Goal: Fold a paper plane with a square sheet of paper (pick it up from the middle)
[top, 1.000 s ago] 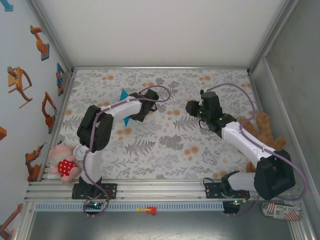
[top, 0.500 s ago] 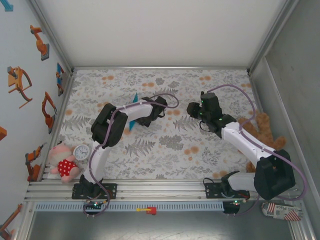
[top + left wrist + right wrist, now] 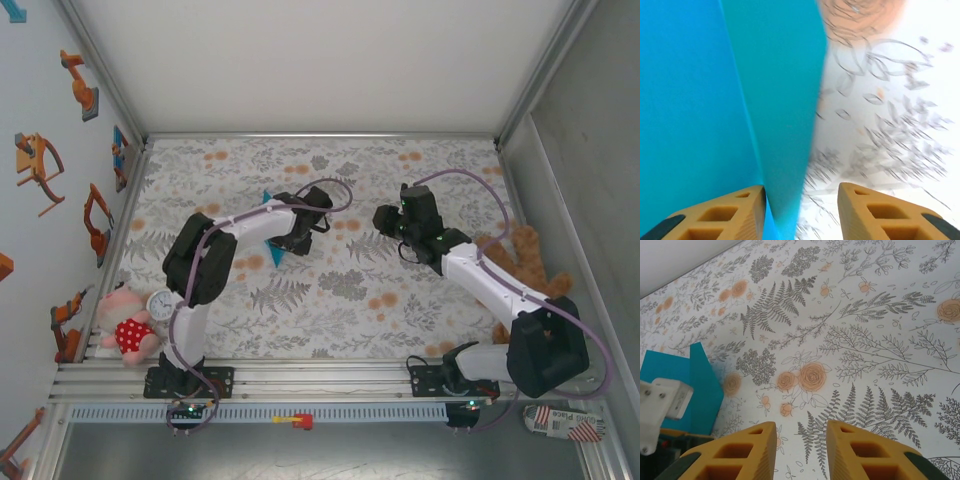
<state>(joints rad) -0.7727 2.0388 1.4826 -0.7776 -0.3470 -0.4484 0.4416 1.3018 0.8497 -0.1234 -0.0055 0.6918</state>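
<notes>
The paper (image 3: pixel 276 256) is on the left middle of the table (image 3: pixel 340 300), and the left arm hides most of it. It is already folded. In the right wrist view one blue part lies flat and another part stands up to a point. It does not look like a plane yet, so there are likely more folds to make.

A second ago the paper was farther to the left, and the left pincer (image 3: pixel 800 192) was shut tight on it. Since then the arm has carried the paper a little toward the middle of the table. Now the two fingers (image 3: pixel 720 215) have moved apart. The pincer is letting go, and it looks like this step was to set the paper down in a better spot.

The paper is not free of the pincer yet. In the left wrist view the raised blue flap stands between the two fingers. It is right against the left one, and there is a clear gap to the right one. If the arm pulls away crookedly, it could drag the flap along.

The right pincer (image 3: pixel 801 427) has hardly changed. Its fingers are a little apart and hold nothing. It hangs over the bare table to the right of the paper and does not touch it.
</notes>
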